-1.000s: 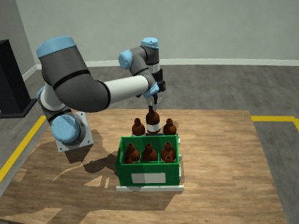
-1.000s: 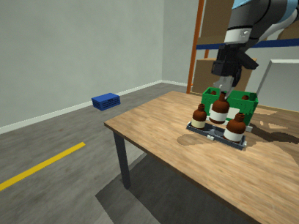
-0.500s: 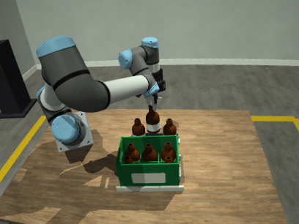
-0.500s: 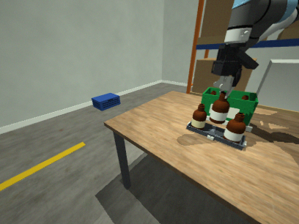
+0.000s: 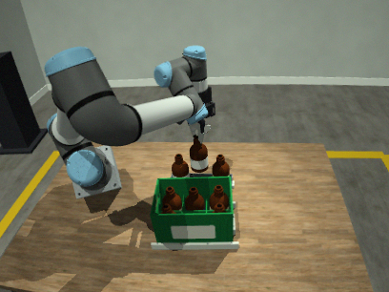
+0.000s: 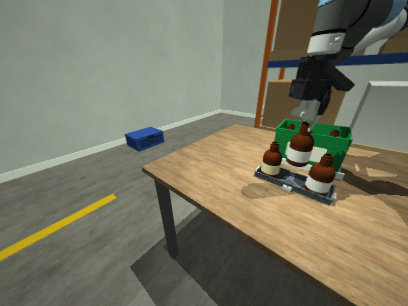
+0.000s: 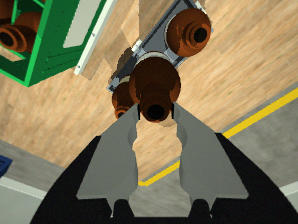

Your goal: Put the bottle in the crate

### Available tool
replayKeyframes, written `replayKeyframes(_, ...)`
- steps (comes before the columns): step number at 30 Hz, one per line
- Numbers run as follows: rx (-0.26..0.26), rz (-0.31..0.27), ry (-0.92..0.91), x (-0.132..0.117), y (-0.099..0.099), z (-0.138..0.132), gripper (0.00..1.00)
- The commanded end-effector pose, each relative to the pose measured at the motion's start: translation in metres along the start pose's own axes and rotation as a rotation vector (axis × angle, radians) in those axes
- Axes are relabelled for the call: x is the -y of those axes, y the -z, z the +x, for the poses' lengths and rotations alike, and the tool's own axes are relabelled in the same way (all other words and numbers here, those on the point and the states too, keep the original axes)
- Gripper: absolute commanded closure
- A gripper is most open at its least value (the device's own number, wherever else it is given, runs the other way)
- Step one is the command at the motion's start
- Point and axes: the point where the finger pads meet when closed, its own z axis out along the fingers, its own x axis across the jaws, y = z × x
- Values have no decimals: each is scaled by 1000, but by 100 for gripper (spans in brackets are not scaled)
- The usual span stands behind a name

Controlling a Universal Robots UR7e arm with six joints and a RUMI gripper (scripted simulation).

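My claw (image 5: 202, 128) (image 6: 306, 113) (image 7: 155, 104), narrowed onto a brown glass bottle (image 5: 198, 155) (image 6: 300, 146) (image 7: 154, 85); green plastic crate (image 5: 193, 229) (image 6: 348, 142) (image 7: 42, 60) beyond tray, lower.

The jaws (image 5: 199, 135) (image 6: 305, 123) grip, pointing downward.
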Motion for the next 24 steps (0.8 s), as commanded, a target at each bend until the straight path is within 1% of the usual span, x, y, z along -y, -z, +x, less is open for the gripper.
replayKeyframes(1, 0, -5, -3, -1, 9, -1, 100)
replayKeyframes(12, 0, -5, -3, -1, 22, 0, 100)
replayKeyframes(24, 0, -5, -3, -1, 30, 0, 100)
